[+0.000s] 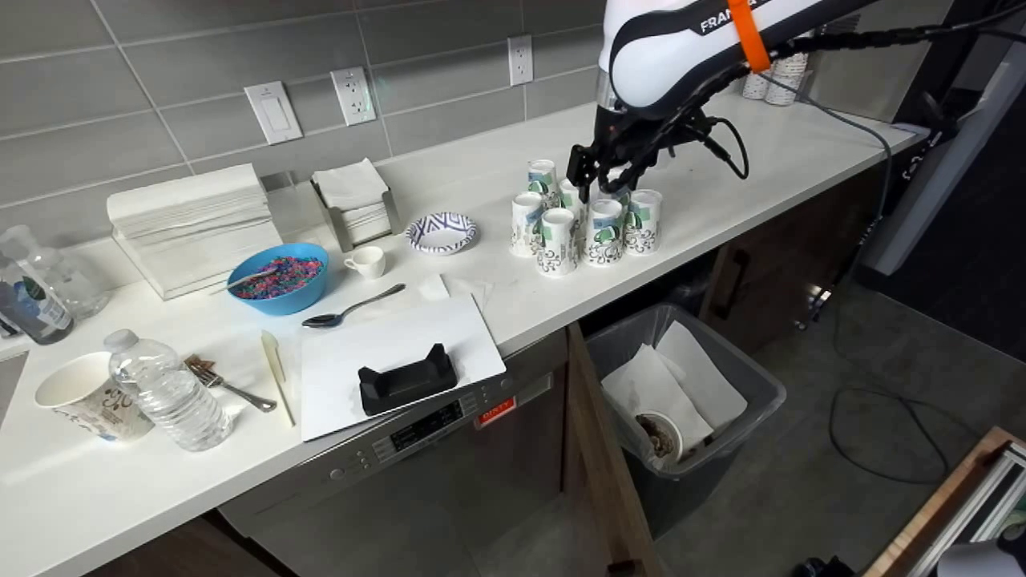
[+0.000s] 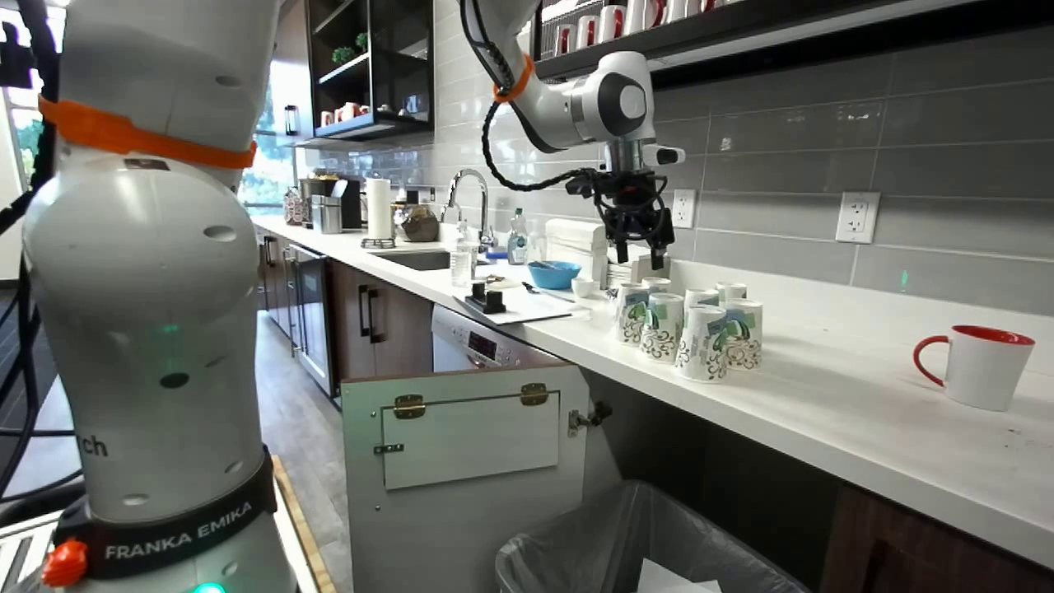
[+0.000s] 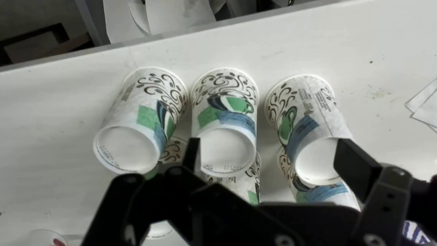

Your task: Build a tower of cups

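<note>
Several white paper cups [image 1: 559, 244] with green and blue printing stand upside down on the counter, clustered in one layer. An exterior view shows the same cups [image 2: 702, 346] from a lower angle. My gripper [image 2: 640, 259] hangs over the group, fingers pointing down, its tips higher than the cup bottoms. In the wrist view the open gripper [image 3: 275, 153] spreads wide with nothing held. Between its fingers appear the bases of the middle cup [image 3: 227, 150] and the right cup [image 3: 315, 160] of a row of three. More cups behind that row are partly covered by the gripper.
A patterned dish [image 1: 441, 233], a blue bowl [image 1: 280, 276], a small white cup [image 1: 367, 262] and a spoon [image 1: 353, 308] lie along the counter. A red-rimmed mug [image 2: 988, 366] stands on the cups' opposite side. Below the counter edge is a trash bin [image 1: 681, 401].
</note>
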